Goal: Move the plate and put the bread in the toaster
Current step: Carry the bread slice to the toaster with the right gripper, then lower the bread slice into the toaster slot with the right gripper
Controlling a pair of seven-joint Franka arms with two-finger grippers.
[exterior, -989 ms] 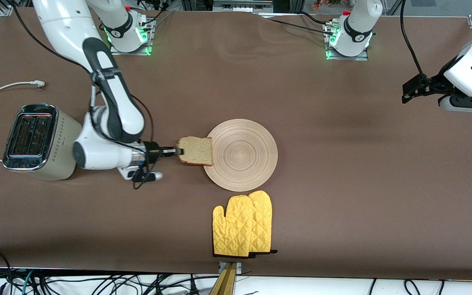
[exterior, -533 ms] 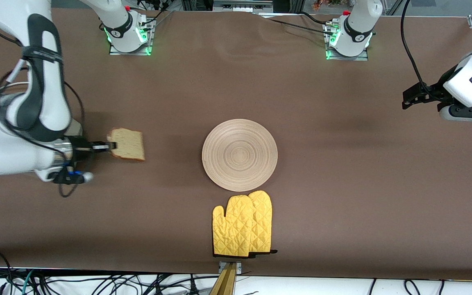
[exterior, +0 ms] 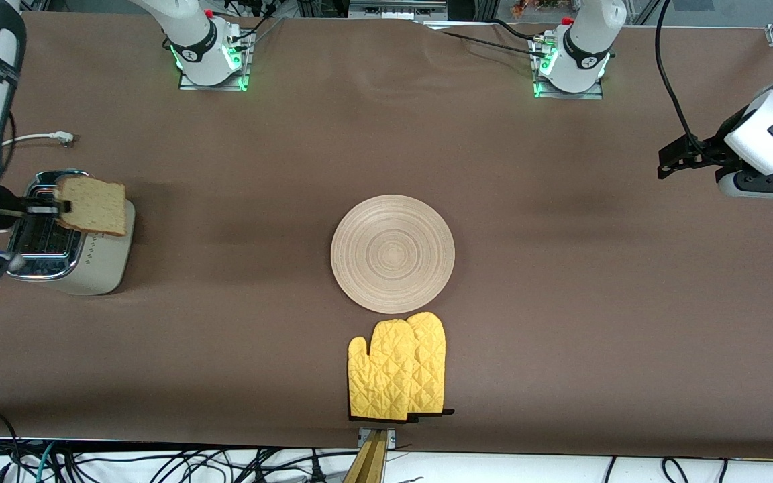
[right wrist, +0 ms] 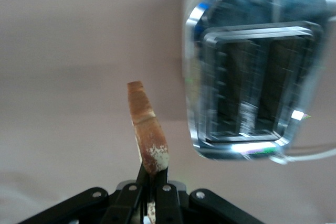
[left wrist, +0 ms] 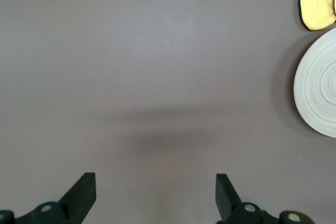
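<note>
Front view: toaster [exterior: 71, 235] sits at mid-left of the frame, plate [exterior: 392, 253] dead centre, and the bread [exterior: 91, 206] hangs over the toaster, clamped in the right gripper [exterior: 47, 209]. Left gripper [exterior: 674, 155], upper right, waits with fingers apart. Now square that slice edge-down over a slot before lowering.

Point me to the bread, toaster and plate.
bread [exterior: 93, 206], front view, middle of the slice's face.
toaster [exterior: 101, 261], front view, dotted cream side wall.
plate [exterior: 420, 265], front view, bare grooved surface off centre.
</note>
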